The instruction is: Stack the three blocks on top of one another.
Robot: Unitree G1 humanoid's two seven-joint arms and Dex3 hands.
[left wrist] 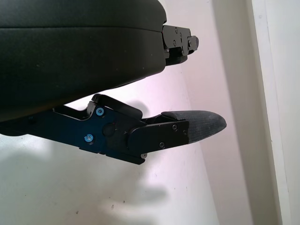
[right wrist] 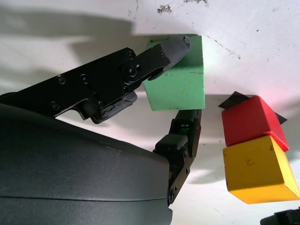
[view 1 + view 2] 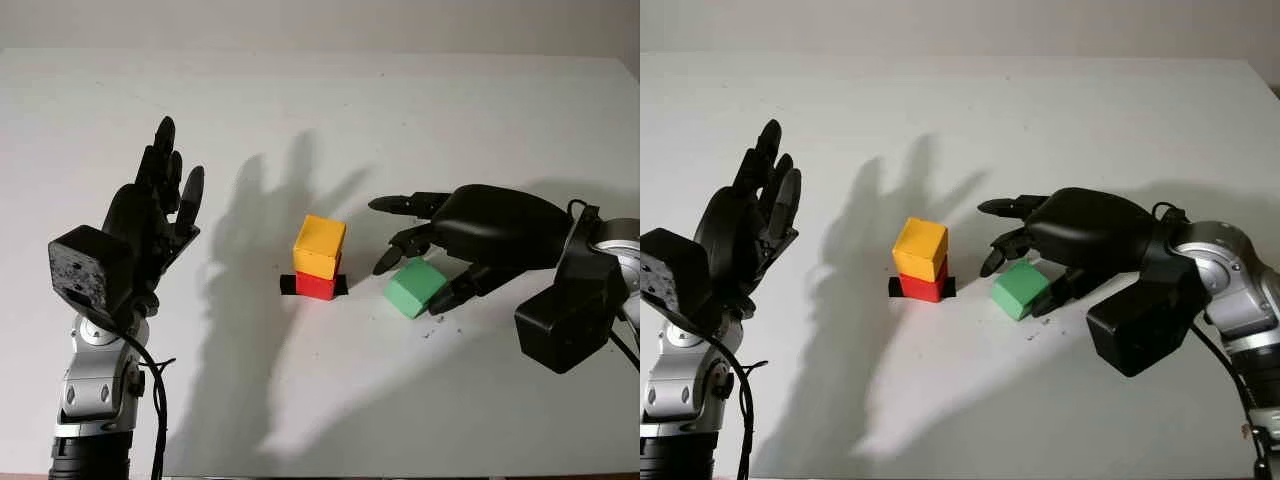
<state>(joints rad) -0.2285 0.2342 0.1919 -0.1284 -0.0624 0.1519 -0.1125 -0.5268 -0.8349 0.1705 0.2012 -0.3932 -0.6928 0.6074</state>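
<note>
Closing around the small green cube-shaped block (image 2: 180, 84), the right hand (image 3: 470, 235) has one black finger along one side face and another pressed against the opposite side, so it appears to grip the block, which sits on the white table (image 3: 450, 120), apparently not yet lifted. Just beside it stands the partial stack: a yellow cube-shaped block (image 3: 320, 246) set slightly askew on a red cube-shaped block (image 3: 316, 286), which rests on a patch of black tape (image 3: 288, 286). Well apart on the far side of the stack, the left hand (image 3: 155, 215) is raised above the table, open and holding nothing. Two blocks look stacked, so the step in hand is likely picking up the third. Next, the green block needs lifting clear, carrying over the yellow top and lowering squarely, since the askew yellow block leaves little margin.
</note>
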